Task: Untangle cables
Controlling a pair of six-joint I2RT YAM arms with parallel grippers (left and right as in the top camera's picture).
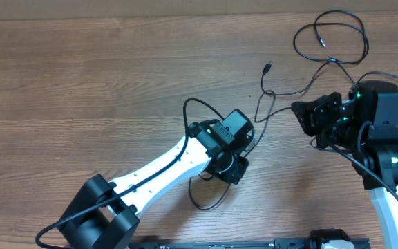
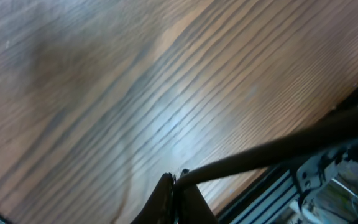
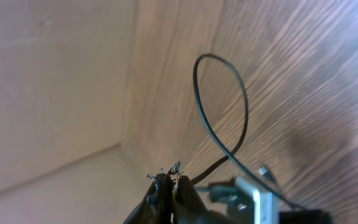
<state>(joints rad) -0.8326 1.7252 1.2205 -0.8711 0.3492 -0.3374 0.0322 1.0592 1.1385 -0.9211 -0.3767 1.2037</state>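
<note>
- Our left claw (image 2: 174, 185) is pinched fully shut on one strand of the cables (image 2: 272, 148).
- Our right claw (image 3: 169, 182), just right of the left claw, is closed tight too, apparently gripping another stretch.
- Loose loops lie on the tabletop (image 1: 81, 83) beyond the left claw.
- We judge separating is underway; next, draw the claws apart slowly.

A brown wood-grain table (image 1: 81, 83) carries thin black cables (image 1: 339, 61). At the far right they lie in a loose open loop. A strand trails left from it toward the middle, ending in a small plug end (image 1: 268, 67) flat on the wood.
</note>
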